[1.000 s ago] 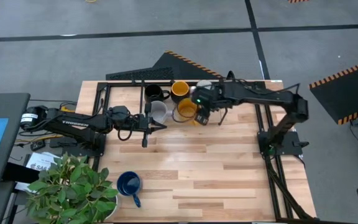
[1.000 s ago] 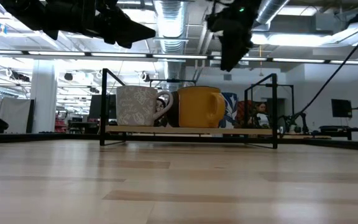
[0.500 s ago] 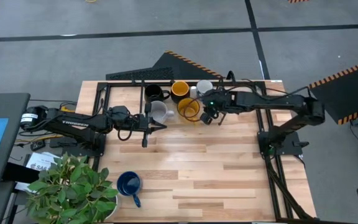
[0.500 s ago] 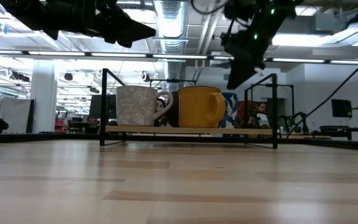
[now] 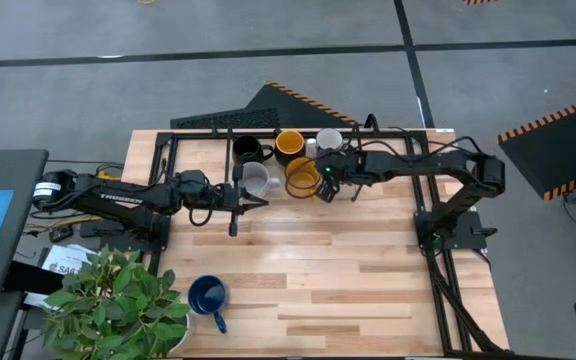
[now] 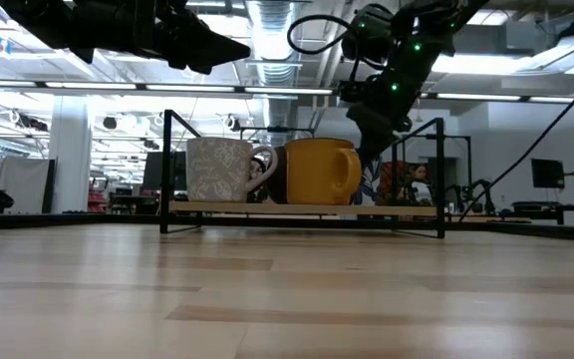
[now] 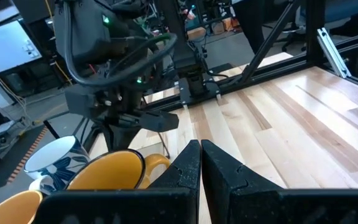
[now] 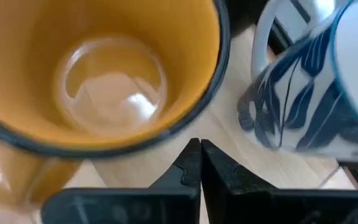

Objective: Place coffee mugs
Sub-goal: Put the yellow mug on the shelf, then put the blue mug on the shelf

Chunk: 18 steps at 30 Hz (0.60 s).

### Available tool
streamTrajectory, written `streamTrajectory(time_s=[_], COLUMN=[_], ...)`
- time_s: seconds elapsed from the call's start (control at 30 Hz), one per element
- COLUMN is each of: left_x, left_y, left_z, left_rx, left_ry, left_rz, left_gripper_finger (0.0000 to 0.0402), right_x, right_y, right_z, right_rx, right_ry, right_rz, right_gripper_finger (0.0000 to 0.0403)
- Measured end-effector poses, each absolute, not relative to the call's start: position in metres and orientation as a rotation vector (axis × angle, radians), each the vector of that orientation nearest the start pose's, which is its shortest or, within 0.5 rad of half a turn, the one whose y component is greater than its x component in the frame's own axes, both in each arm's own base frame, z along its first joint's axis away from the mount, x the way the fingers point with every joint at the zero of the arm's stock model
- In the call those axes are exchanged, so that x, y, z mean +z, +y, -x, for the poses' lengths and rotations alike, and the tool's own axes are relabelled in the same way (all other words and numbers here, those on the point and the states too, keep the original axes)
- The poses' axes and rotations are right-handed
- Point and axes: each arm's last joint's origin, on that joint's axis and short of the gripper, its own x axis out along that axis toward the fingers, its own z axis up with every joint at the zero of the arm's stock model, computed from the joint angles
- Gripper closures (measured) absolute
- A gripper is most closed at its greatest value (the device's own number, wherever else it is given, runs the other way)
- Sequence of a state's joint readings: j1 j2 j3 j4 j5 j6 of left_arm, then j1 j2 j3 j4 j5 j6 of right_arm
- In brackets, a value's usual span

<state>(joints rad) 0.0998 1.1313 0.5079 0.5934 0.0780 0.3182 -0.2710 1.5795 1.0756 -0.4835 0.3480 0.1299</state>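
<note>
High view: five mugs cluster on the rack (image 5: 388, 132) at the table's far edge, the dark blue mug (image 5: 207, 296) near the plant (image 5: 118, 300). Right gripper (image 5: 324, 187), fingers pressed together and empty, hangs beside the front yellow mug (image 5: 301, 176). Left gripper (image 5: 236, 205), closed, waits at left.

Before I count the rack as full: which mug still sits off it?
The dark blue mug, alone at the table's near edge beside the plant; the other five cluster on the rack at the far edge.
</note>
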Motion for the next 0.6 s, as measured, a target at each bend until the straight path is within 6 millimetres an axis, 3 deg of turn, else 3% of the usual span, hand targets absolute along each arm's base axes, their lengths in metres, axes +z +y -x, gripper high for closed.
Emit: streamTrajectory(time_s=[0.4,0.6], left_x=[0.245,0.244], left_y=[0.021,0.022], left_z=[-0.237,-0.237], left_rx=[0.017,0.029], left_ry=[0.034,0.043], left_rz=[-0.316,-0.316], left_gripper_finger=[0.0401,0.0401], right_x=[0.222,0.237], right_y=[-0.094,-0.092], right_z=[-0.313,-0.305], right_rx=[-0.618,-0.617], right_ry=[0.89,0.875], right_rz=[-0.073,-0.027], right_gripper_finger=[0.0372,0.0383])
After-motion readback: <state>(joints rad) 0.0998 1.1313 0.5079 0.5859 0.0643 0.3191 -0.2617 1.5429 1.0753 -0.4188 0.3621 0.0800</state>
